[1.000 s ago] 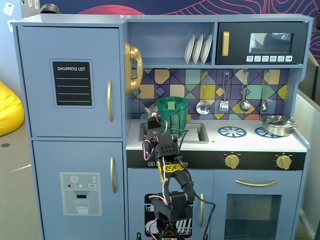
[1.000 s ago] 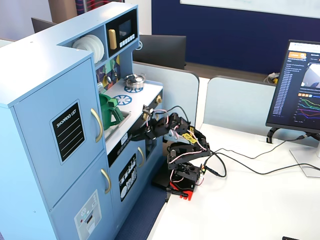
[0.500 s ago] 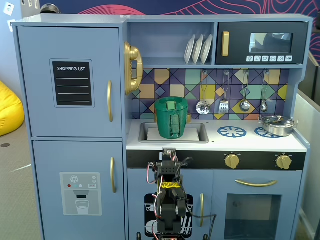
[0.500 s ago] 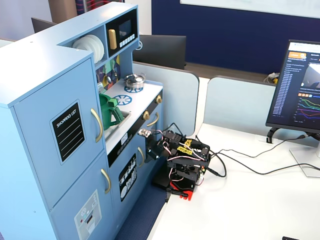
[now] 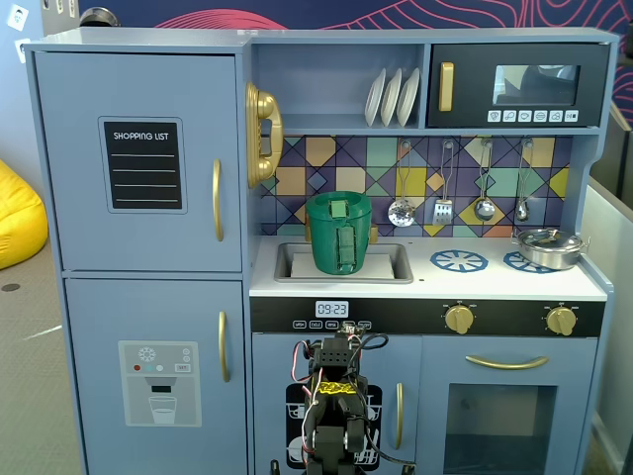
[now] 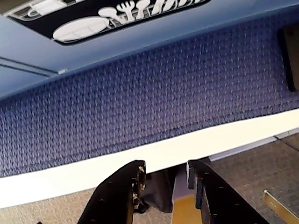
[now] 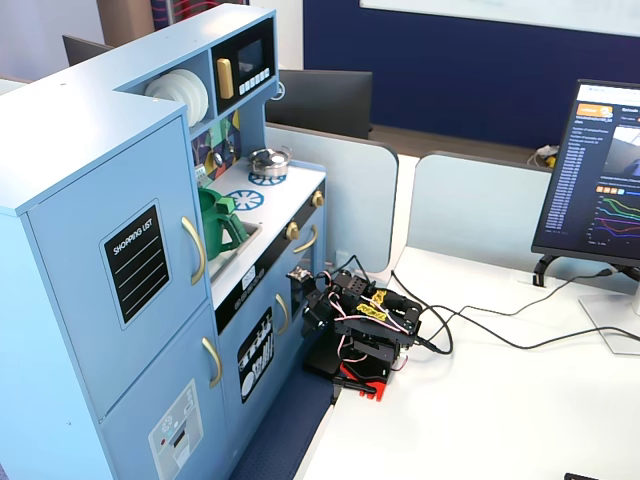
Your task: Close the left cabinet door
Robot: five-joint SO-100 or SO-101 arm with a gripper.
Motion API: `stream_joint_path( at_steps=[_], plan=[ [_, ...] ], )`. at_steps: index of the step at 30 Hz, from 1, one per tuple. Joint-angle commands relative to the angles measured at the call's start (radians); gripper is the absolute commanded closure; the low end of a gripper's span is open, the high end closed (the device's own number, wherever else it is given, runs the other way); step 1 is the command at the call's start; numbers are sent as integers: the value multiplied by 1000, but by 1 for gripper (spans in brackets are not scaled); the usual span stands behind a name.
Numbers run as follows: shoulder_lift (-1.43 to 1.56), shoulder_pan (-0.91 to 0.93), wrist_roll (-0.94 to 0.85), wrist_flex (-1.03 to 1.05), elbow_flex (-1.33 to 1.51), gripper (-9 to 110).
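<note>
Two left cabinet doors (image 5: 138, 163), two gold handles (image 5: 217, 200).

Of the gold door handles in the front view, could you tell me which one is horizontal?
The oven door's handle, bottom right below the knobs, is horizontal. The handles on the shopping-list door, dispenser door and microwave are vertical.

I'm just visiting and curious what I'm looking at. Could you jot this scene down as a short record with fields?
Setting: blue toy kitchen beside a white table
Left cabinet door: appears shut, flush with the frame in both fixed views
Door handle: gold, untouched
Robot arm: folded low, in front of the kitchen's lower doors
Gripper: jaws slightly apart, holding nothing
Sink: holds a green container
</note>
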Motion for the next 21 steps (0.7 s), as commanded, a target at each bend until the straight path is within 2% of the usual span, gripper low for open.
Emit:
stream_joint_path(
  at_steps=[1, 6, 11, 21],
  plan=[
    [2, 0, -57, 184, -5, 101],
    [2, 11, -21, 196, -6, 101],
    [2, 5, -98, 207, -6, 101],
    [2, 9, -95, 207, -6, 101]
  ],
)
